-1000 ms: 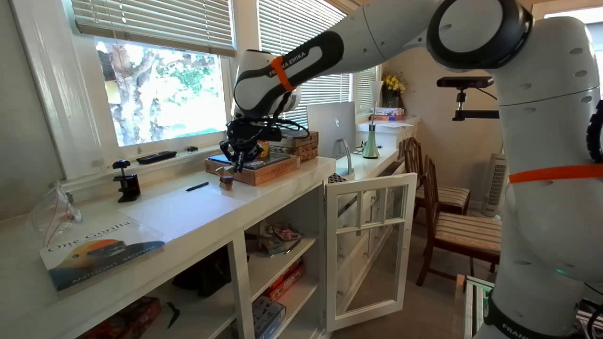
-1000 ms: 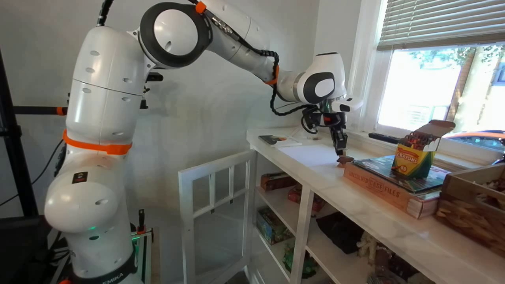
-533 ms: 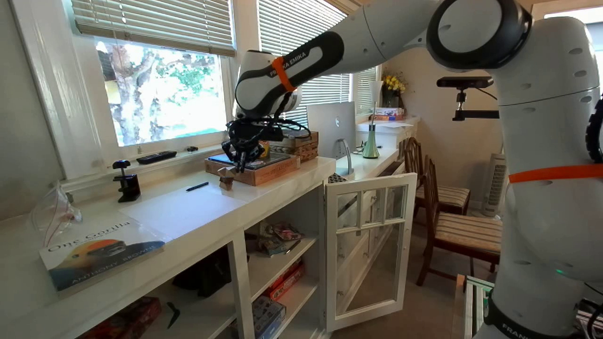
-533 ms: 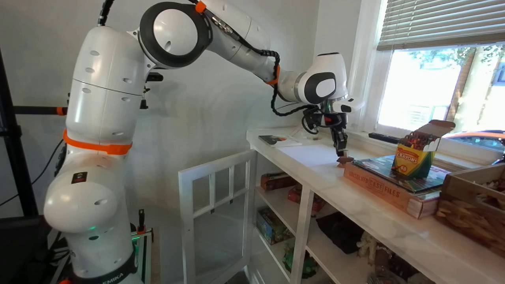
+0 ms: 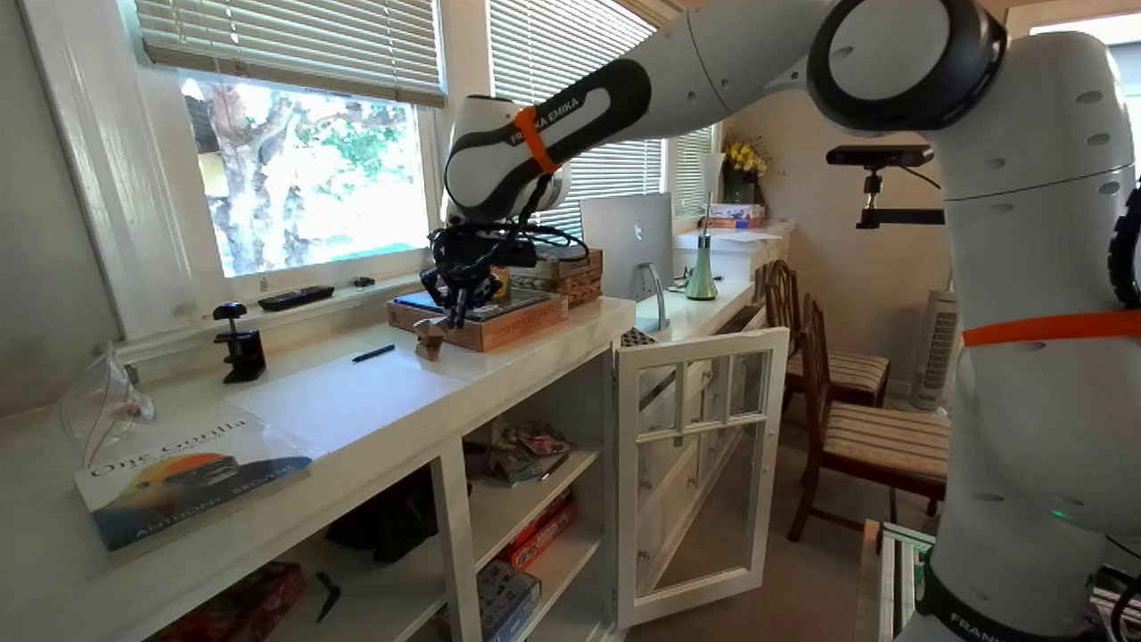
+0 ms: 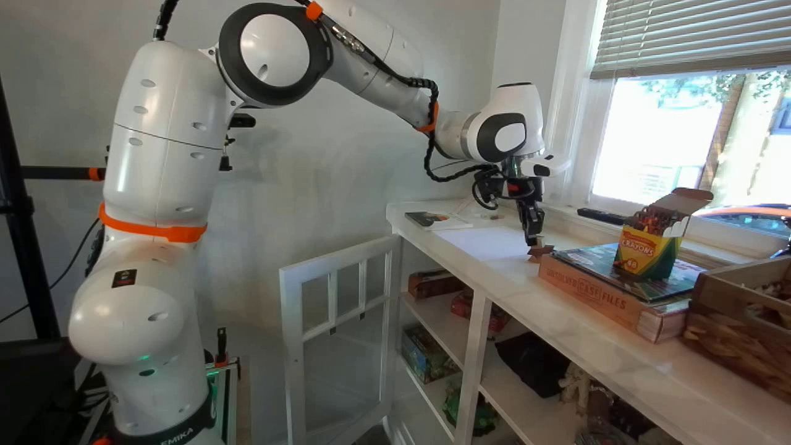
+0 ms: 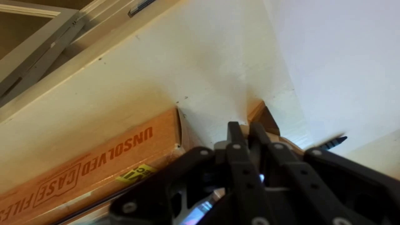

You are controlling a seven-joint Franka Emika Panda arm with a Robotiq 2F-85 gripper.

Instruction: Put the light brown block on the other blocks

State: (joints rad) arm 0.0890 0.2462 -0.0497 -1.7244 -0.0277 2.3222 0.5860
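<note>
The end effector (image 7: 245,126) points down over the desk (image 7: 187,68), its jaws close together, only a thin slit between the tips. The light brown block (image 5: 434,328) is right at those tips — in the wrist view a sliver of light brown shows in the slit — but whether it is pinched I cannot tell. The other blocks (image 6: 540,251), darker brown, sit just below it on the desk, beside the end of the Unsolved Case Files box (image 6: 593,298); whether they touch the light one is too small to tell.
</note>
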